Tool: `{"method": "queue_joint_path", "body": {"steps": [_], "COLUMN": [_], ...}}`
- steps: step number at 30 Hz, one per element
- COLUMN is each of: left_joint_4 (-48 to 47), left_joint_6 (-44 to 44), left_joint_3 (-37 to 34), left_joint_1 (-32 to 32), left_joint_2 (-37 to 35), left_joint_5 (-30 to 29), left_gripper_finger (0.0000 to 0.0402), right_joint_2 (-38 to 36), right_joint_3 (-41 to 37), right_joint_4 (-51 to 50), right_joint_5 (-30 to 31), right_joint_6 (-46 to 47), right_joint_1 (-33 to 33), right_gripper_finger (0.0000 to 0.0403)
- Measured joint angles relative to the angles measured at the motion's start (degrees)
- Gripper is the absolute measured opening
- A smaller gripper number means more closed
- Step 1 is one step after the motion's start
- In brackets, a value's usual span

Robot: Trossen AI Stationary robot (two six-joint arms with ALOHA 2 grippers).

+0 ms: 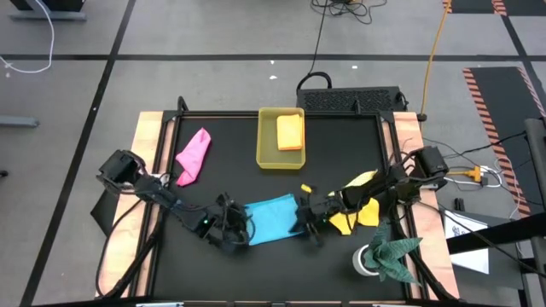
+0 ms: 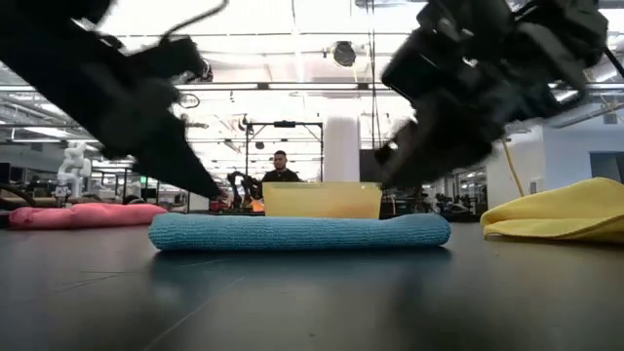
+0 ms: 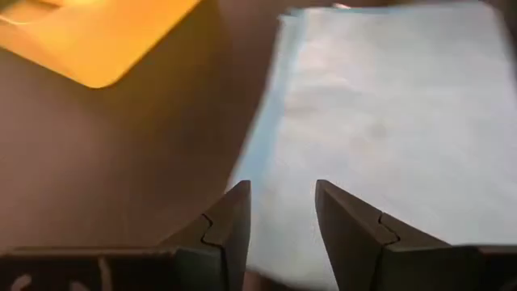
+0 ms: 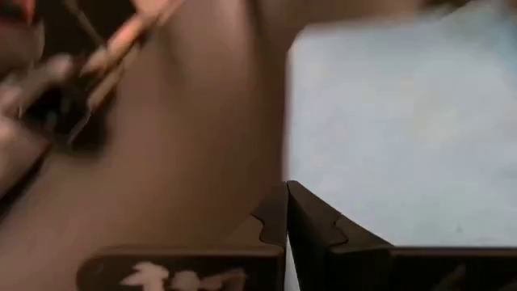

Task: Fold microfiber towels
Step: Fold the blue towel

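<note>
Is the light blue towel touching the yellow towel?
Apart. The low view shows bare table between the light blue towel and the yellow towel; the high view agrees.

Closed fingers apparently beside light blue towel.

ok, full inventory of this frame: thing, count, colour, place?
blue towel: 1, light blue, front centre, flat between both hands
pink towel: 1, pink, rear left, crumpled
yellow towel: 1, yellow, right, under the right arm
orange towel: 1, orange, folded in the tray
tray: 1, translucent yellow, rear centre
potted plant: 1, dark green, front right corner
person: 1, background behind table
left hand: open, over blue towel's left edge
right hand: shut, at blue towel's right edge
</note>
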Motion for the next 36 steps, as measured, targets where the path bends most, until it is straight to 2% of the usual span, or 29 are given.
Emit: {"method": "queue_joint_path", "body": {"steps": [3, 5, 8, 11, 13, 15, 17, 19, 22, 26, 32, 36], "left_joint_4": [-1.8, -1.5, -1.1, 1.8, 6.6, 12.1, 15.3, 15.8, 14.3, 13.8, 14.0, 12.6], "left_joint_6": [0.0, -0.7, -4.5, -8.8, -9.0, -6.9, -3.6, -2.3, -1.7, 0.6, 6.4, 7.5], "left_joint_3": [-0.4, -0.5, -0.9, -0.9, -0.9, -0.6, -0.7, -0.7, -0.7, -0.7, -0.8, -0.7], "left_joint_1": [3.5, 4.9, 3.8, -0.4, -3.5, -6.0, -7.5, -7.4, -5.0, -1.3, 2.9, 6.1], "left_joint_2": [0.7, 1.5, 1.4, 1.3, 1.0, 0.8, 0.8, 0.8, 0.8, 1.8, 2.8, 2.8], "left_joint_5": [3.8, 8.9, 13.3, 14.1, 11.9, 8.5, 4.5, 2.8, 2.3, 2.4, 4.3, 4.3], "left_gripper_finger": [0.0143, 0.0143, 0.0143, 0.0143, 0.0143, 0.0143, 0.0143, 0.0143, 0.0143, 0.0143, 0.0143, 0.0143], "right_joint_2": [1.3, 1.5, 1.1, -0.6, -2.6, -4.9, -7.0, -8.0, -8.0, -4.9, 1.3, 3.7], "right_joint_3": [0.0, 0.0, 0.0, 0.0, 0.0, 0.0, 0.0, 0.0, 0.0, 0.0, 0.5, 3.8], "right_joint_4": [-2.4, -5.3, -7.9, -10.2, -12.1, -12.3, -13.5, -13.0, -10.0, -4.2, 8.5, 8.9], "right_joint_5": [2.0, 4.4, 8.2, 14.5, 19.2, 21.3, 19.6, 15.1, 10.1, 7.5, 9.3, 12.1], "right_joint_6": [-0.5, -0.7, -0.8, -1.2, -1.2, -1.5, -1.7, -1.7, -1.7, -2.5, -6.4, -7.8], "right_joint_1": [1.4, 0.9, -1.3, -4.2, -5.5, -6.2, -6.0, -5.4, -3.4, -0.3, 5.0, 6.9], "right_gripper_finger": [0.0, 0.0, 0.0, 0.0, 0.0, 0.0, 0.0, 0.0, 0.0, 0.0, 0.0003, 0.0027]}}
